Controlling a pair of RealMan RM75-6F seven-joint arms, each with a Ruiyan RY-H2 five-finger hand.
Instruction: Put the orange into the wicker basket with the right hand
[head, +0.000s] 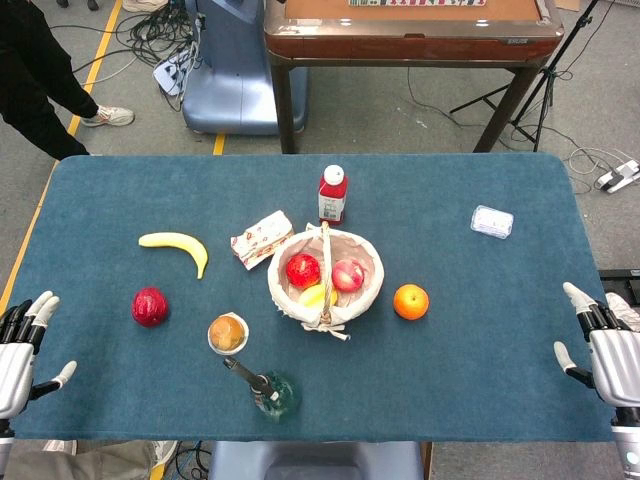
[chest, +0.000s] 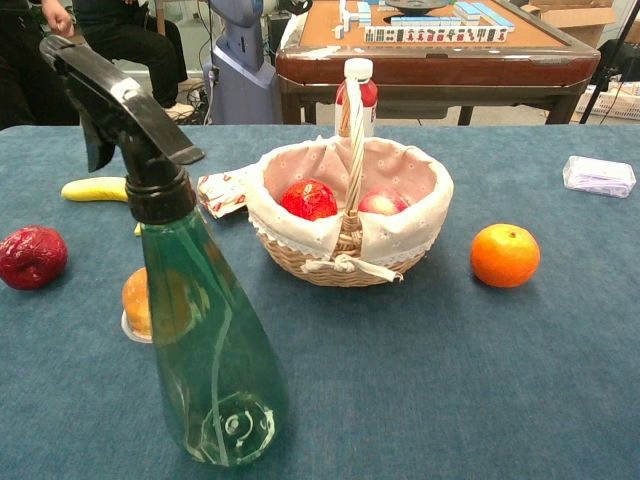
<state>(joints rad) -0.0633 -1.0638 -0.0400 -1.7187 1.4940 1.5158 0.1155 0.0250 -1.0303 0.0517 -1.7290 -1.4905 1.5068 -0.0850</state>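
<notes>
The orange (head: 411, 301) (chest: 505, 255) lies on the blue table just right of the wicker basket (head: 370, 290) (chest: 300, 255). The basket has a pale cloth lining and an upright handle, and holds a red fruit (head: 303, 270), a pinkish apple (head: 348, 275) and something yellow (head: 315, 296). My right hand (head: 607, 343) hovers at the table's right edge, far right of the orange, fingers spread and holding nothing. At the left edge my left hand (head: 22, 345) is also open and holds nothing. Neither hand shows in the chest view.
A green spray bottle (head: 270, 388) (chest: 195, 300) stands at the front centre. Around it are a bun in a cup (head: 228, 333), a dark red fruit (head: 150, 306), a banana (head: 178, 246), a snack packet (head: 262, 238), a red bottle (head: 333, 195) and a clear packet (head: 492, 221).
</notes>
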